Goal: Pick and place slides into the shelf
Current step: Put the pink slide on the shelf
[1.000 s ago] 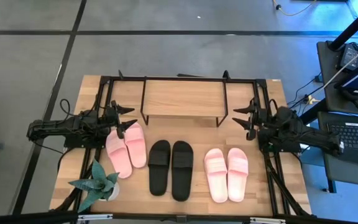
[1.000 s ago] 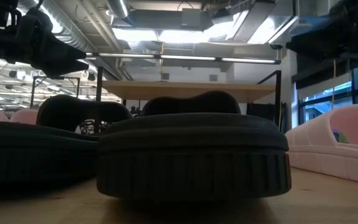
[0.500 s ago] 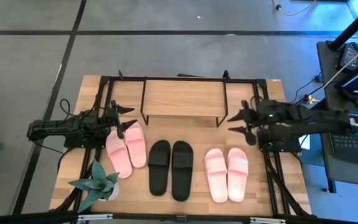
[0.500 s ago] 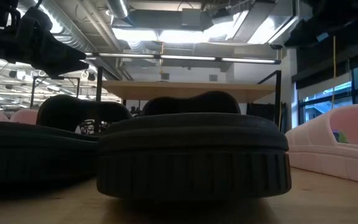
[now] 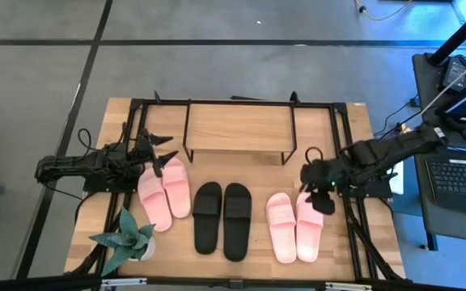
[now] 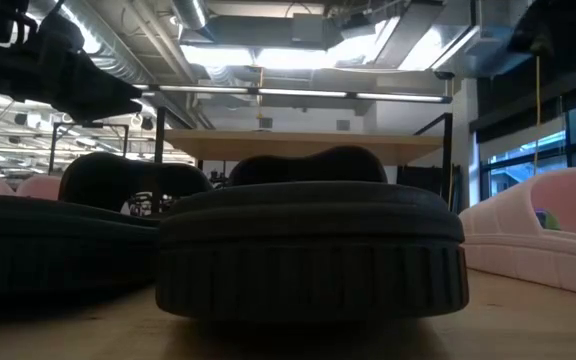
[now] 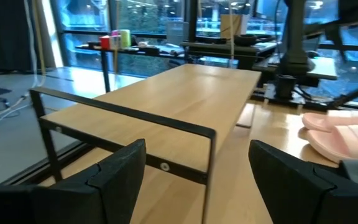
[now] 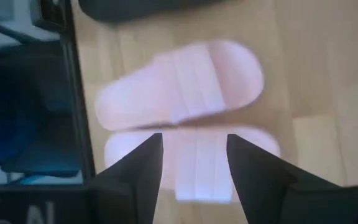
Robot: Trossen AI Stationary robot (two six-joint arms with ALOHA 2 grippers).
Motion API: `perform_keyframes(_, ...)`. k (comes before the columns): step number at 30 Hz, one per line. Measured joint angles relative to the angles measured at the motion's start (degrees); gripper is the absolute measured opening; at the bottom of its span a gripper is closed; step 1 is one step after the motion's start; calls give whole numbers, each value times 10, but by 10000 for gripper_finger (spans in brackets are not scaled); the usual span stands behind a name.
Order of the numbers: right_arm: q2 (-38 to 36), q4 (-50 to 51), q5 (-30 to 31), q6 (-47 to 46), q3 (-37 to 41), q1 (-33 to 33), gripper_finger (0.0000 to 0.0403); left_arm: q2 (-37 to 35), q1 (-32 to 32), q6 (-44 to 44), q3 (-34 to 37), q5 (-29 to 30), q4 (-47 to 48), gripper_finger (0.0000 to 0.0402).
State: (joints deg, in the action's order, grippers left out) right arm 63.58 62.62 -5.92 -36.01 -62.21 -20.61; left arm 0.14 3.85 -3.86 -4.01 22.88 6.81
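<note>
i see my right arm reaching in from the right side of the table, its wrist bent downward, with the right gripper [image 5: 314,187] pointed down and its two dark fingers [image 8: 143,167] parted with a clear gap between them. my left arm lies low along the left edge, the left gripper [image 5: 158,150] aimed inward and its fingers [image 7: 118,168] spread wide, holding nothing.

A small green plant with pointed leaves in a white pot [image 5: 124,237] is seen on the light wooden table [image 5: 387,234], at its front left corner. A black laptop [image 5: 459,174] is seen on a dark stand beside the table.
</note>
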Motion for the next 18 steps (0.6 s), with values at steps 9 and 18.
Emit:
perform_keyframes(9,35,52,143,-254,15,-199,180,0,0,-17,0,4,-4,276)
perform_keyframes(18,174,40,155,-348,16,-281,180,0,0,-78,0,1,-4,276)
